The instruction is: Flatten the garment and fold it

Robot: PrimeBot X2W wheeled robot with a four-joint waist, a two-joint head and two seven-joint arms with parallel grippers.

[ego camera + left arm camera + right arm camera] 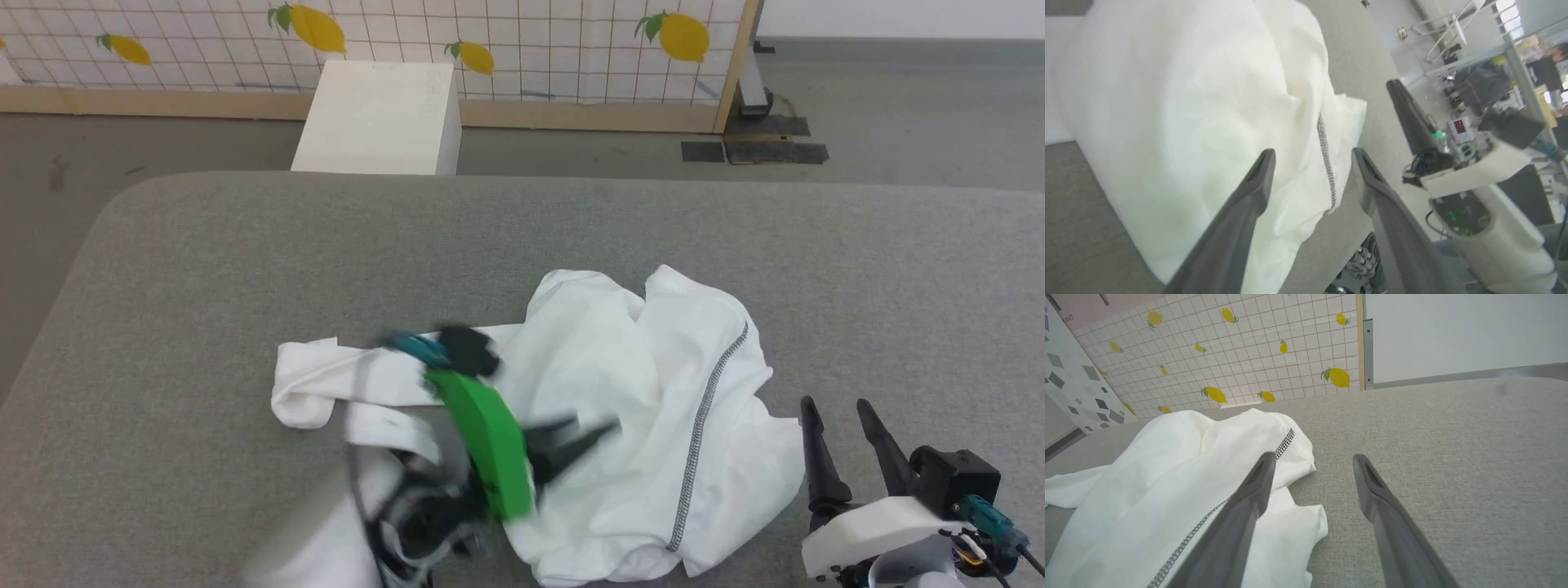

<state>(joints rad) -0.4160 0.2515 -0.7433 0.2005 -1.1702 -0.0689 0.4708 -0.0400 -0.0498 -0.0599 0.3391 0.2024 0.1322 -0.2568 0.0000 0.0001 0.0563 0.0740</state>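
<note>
One white garment [620,392] lies crumpled, grey stitching [700,416] showing.

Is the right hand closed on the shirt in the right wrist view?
No, the right hand is open, with the bare grey surface showing between its fingers, beside the garment.

Garment [637,392] on table [245,245]; my left gripper [592,426] over its near left part, my right gripper [834,404] just beside its right edge; box [380,114] behind table.
</note>
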